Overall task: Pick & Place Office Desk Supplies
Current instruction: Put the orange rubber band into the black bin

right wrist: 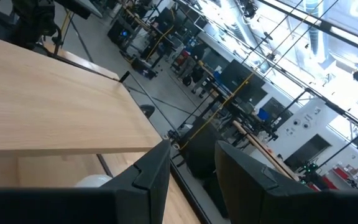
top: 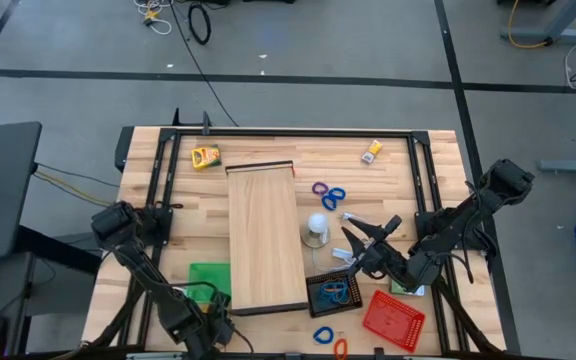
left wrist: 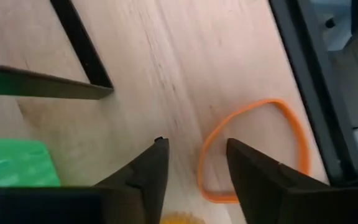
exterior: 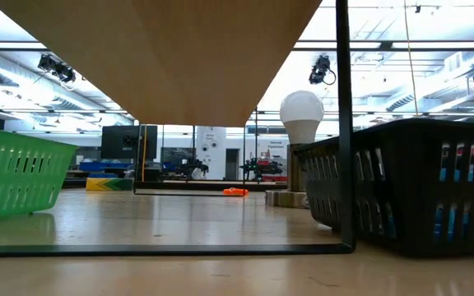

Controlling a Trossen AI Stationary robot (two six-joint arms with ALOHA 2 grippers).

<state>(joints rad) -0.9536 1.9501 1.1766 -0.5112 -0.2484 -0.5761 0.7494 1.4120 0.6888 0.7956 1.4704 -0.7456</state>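
1. Sorting is only partly done, judging by the high view: the black tray (top: pixel 333 293) holds a few blue loops, while the green tray (top: pixel 208 278) and red tray (top: pixel 393 320) show nothing that can be made out inside.
2. Left loose on the table (top: pixel 438 160) are a purple loop (top: pixel 319 187), two blue loops (top: pixel 333 198) beside it, a green-yellow box (top: pixel 205 157) and a small yellow box (top: pixel 372 151) near the far edge, and a blue loop (top: pixel 323 335) and orange loop (top: pixel 340 348) at the near edge. A bulb (top: pixel 316 227) stands beside the board (top: pixel 265 235).
3. The left gripper (left wrist: pixel 194 177) hangs low over the near edge, fingers parted and empty. In the left wrist view an orange band (left wrist: pixel 253 149) lies flat on the wood; one finger (left wrist: pixel 260 180) sits over the band's near end, so the band lies mostly ahead and to one side, not squarely between the fingers.
4. The right gripper (right wrist: pixel 188 171) is raised beside the black tray, pointing out past the board into the room, fingers parted with nothing between them.
5. Most supplies are likely still to be placed.
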